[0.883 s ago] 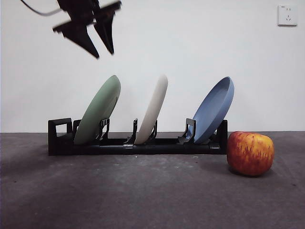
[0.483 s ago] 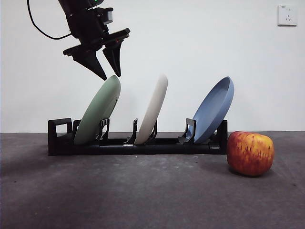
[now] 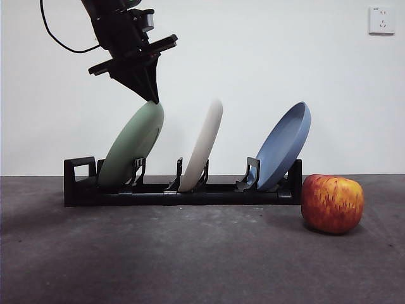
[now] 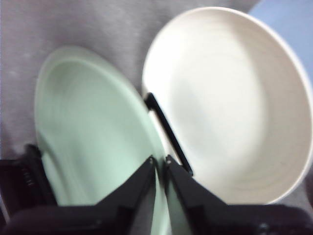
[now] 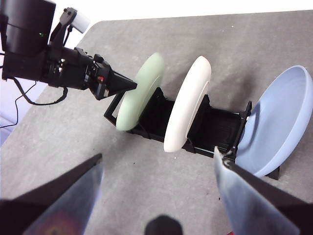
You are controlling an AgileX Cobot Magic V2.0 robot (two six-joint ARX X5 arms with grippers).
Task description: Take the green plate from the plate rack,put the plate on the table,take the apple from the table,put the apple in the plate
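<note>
The pale green plate (image 3: 130, 152) leans in the left slot of the black plate rack (image 3: 79, 180) on the dark grey table (image 3: 190, 253). My left gripper (image 3: 150, 96) comes down from the upper left and is shut on the plate's top rim. The left wrist view shows the jaws (image 4: 159, 159) pinched over the rim of the green plate (image 4: 88, 142). The right wrist view shows that gripper (image 5: 132, 85) at the green plate (image 5: 142, 93). The red-yellow apple (image 3: 332, 204) lies on the table just right of the rack. My right gripper (image 5: 159, 196) is open and empty, high above the rack (image 5: 215, 129).
A cream-white plate (image 3: 204, 145) stands in the middle slot and a blue plate (image 3: 285, 147) in the right slot. A white wall with a socket (image 3: 381, 19) is behind. Bare table lies in front of the rack.
My left gripper has come down from above the green plate and its jaws have closed on the plate's top rim. The plate has shifted only slightly. The apple has not moved.
</note>
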